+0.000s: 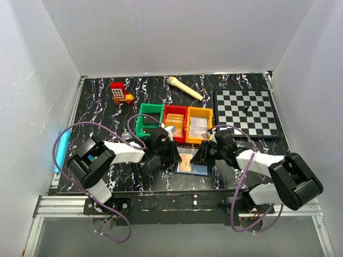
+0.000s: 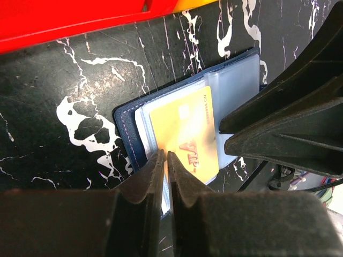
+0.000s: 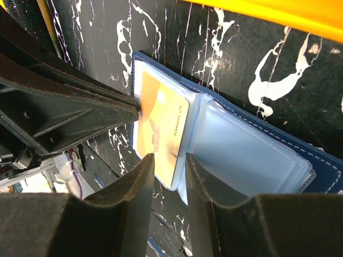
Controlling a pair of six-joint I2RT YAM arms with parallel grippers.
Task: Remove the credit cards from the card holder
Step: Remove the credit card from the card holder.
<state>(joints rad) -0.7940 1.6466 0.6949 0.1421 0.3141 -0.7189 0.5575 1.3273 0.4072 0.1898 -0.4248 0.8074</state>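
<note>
The card holder (image 1: 201,170) lies open on the black marbled table in front of the bins, navy outside with clear blue-grey sleeves inside. It also shows in the left wrist view (image 2: 124,134) and the right wrist view (image 3: 252,150). A yellow credit card (image 2: 185,128) lies on its left half (image 3: 161,123). My left gripper (image 2: 165,154) is shut, pinching the card's outer edge; from above it is at the holder's left side (image 1: 176,158). My right gripper (image 3: 170,156) is slightly open at the holder's middle fold (image 1: 199,159), its tips on the sleeve beside the card.
A green bin (image 1: 149,119), a red bin (image 1: 174,120) and an orange bin (image 1: 199,124) stand just behind the holder, with cards in the last two. A chessboard (image 1: 246,112) lies at the right, a wooden stick (image 1: 185,88) and a red toy (image 1: 120,92) at the back.
</note>
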